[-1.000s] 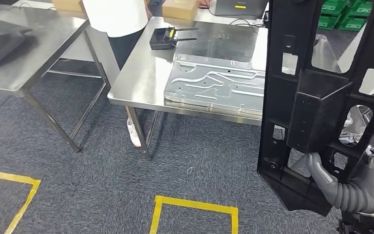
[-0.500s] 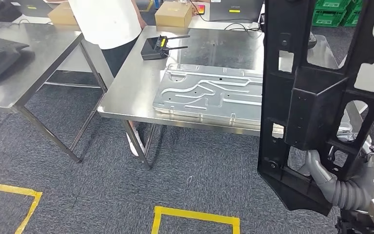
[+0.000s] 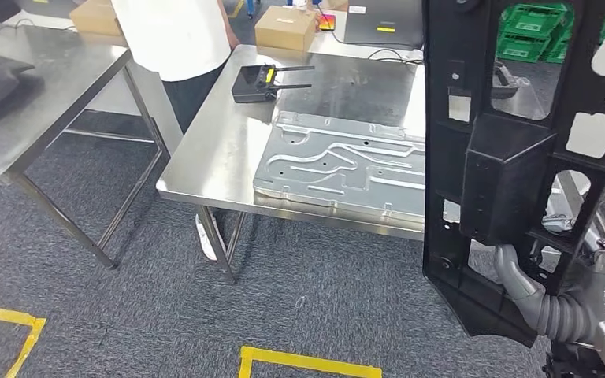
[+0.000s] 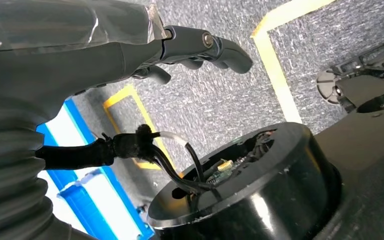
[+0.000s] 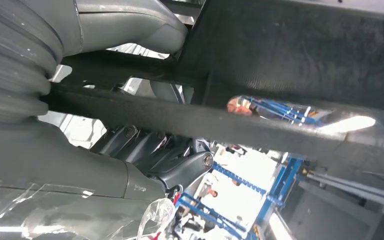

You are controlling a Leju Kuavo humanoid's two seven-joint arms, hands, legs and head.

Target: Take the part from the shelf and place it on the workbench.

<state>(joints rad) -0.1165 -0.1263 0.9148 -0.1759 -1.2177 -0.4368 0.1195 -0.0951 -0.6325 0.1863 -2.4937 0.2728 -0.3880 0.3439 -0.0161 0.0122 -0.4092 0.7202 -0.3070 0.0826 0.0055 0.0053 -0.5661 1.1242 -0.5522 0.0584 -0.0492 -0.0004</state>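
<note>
A large black plastic part with cut-out windows stands upright at the right of the head view, and my right hand grips it near its lower end. In the right wrist view the thumb and fingers wrap a black bar of the part. My left hand hangs over the carpet, fingers loosely apart, holding nothing. The steel workbench lies ahead, partly hidden behind the part.
A ribbed metal panel lies on the workbench's near right. A black router sits at its far side. A person in a white top stands beside it. A second steel table is at left. Yellow tape marks the carpet.
The whole view has shifted: the workbench sits a little lower and nearer, and the yellow floor tape has slid towards the bottom edge. The part stays in my right hand.
</note>
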